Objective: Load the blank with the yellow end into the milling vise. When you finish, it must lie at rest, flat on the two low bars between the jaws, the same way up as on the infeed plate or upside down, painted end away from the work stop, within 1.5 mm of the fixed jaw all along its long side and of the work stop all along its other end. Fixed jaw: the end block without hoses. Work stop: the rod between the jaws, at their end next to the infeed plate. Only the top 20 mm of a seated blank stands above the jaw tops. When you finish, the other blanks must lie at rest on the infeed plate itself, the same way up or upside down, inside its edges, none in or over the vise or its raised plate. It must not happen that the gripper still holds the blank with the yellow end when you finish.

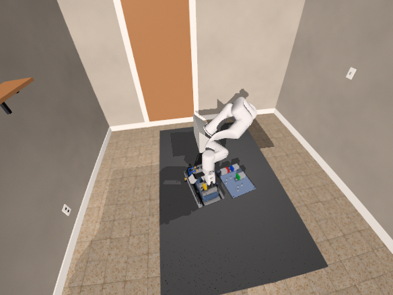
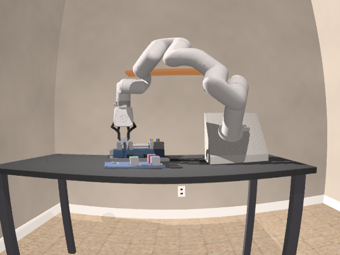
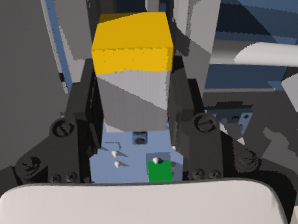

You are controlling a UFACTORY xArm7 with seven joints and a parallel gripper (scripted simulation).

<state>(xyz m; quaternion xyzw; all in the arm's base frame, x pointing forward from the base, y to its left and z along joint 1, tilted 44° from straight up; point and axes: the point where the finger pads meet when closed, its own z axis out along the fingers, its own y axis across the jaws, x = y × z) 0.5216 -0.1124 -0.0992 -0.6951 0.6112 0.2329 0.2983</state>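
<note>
Gripper [image 2: 123, 139] partway closed, clamped on yellow-end blank [image 3: 132, 70], hanging over vise [image 2: 140, 151] near table's [image 2: 58, 170] back edge. Red, blue, green blanks sit on infeed plate [image 1: 243, 190].

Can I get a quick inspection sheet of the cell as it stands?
Surface: dark table top, carrying the vise and the plate.
Job's things: grey blank with yellow end over the blue milling vise; red-, blue- and green-ended blanks on the blue infeed plate.
Clutter: nothing seen.
Grippers: black-fingered gripper shut on the yellow-ended blank.
Cables: hoses not clearly visible.
Surroundings: orange door, wall shelf, wall outlets, tiled floor.
</note>
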